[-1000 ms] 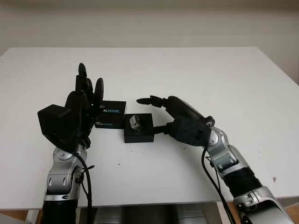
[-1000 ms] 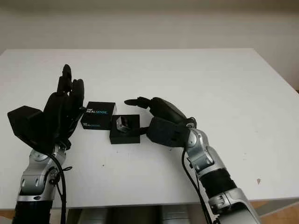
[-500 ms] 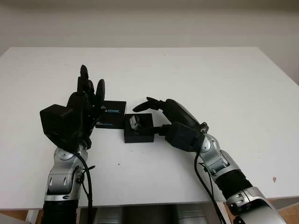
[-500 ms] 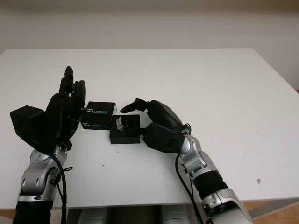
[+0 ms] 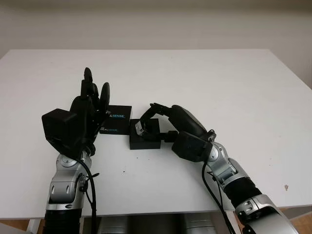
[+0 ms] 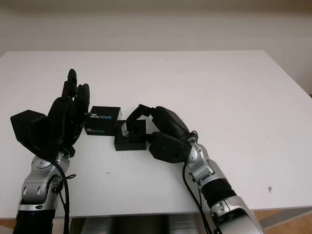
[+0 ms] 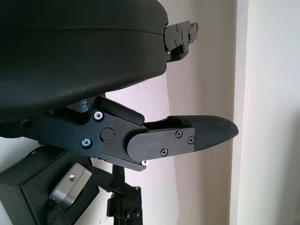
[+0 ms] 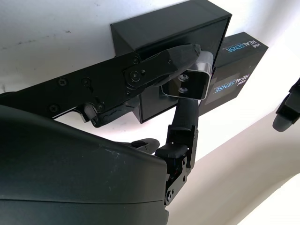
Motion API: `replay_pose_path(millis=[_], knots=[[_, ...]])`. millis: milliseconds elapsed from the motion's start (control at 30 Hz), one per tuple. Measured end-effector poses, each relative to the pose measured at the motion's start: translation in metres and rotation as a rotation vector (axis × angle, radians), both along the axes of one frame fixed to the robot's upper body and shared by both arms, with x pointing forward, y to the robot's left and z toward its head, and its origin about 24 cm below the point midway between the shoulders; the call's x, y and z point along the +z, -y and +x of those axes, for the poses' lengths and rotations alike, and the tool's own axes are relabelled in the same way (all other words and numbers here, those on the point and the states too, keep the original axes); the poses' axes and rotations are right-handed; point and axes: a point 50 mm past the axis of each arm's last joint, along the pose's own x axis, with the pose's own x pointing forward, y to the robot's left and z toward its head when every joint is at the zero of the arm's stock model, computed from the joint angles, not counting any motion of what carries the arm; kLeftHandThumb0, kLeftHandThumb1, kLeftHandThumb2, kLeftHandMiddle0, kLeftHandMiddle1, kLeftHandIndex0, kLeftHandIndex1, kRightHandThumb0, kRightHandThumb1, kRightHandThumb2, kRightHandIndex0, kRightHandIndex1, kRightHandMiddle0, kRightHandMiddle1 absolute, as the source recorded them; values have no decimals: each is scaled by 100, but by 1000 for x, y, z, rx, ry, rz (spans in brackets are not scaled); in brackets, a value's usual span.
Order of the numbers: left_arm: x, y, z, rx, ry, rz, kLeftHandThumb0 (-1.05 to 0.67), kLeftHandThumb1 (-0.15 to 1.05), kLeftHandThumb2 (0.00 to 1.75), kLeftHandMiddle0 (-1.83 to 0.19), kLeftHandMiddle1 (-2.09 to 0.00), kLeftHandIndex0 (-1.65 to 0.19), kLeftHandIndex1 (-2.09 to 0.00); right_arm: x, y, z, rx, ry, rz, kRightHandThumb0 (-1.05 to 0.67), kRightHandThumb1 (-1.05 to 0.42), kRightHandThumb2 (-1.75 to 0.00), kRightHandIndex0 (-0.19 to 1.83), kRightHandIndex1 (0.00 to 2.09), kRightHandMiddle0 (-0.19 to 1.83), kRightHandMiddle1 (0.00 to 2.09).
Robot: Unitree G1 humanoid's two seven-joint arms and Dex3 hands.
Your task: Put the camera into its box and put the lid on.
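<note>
1. Honestly, found right hand (image 6: 130, 118) pinching camera (image 8: 191, 83) over open box (image 6: 130, 141) on worktop (image 5: 219, 83).
2. Could've slipped or seated crooked, given that thin fingertip grip.
3. Saw left hand (image 5: 90, 105) raised, open, beside lid (image 6: 102, 120); risked knocking it.

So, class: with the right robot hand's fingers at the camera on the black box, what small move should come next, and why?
Probably press the camera down to seat it. The right robot hand has fingers on it, and it sits tilted in the open box. The lid lies beside the box, near the raised, open left robot hand.
</note>
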Motion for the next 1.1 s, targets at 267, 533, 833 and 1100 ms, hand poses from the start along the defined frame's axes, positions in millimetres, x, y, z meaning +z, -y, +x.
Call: replay_pose_path(millis=[267,533,833,1100], knots=[[0,0,0,2,6,-10,-76,105,53,19,0,19,0,-2,-2,1,8,32,-20,-44,-94,-6,42,15,45,130],[1,-1,0,7,7,-10,-76,105,52,19,0,19,0,-7,-3,0,-3,69,-18,-46,-98,-6,46,21,40,139],[1,0,0,9,15,-8,-77,105,51,19,0,19,0,-9,-3,0,-23,100,1,-43,-99,-5,38,38,32,151],[0,1,0,7,4,1,-77,105,53,19,0,19,0,2,-1,1,-39,156,62,-44,-98,-5,21,75,34,154]])
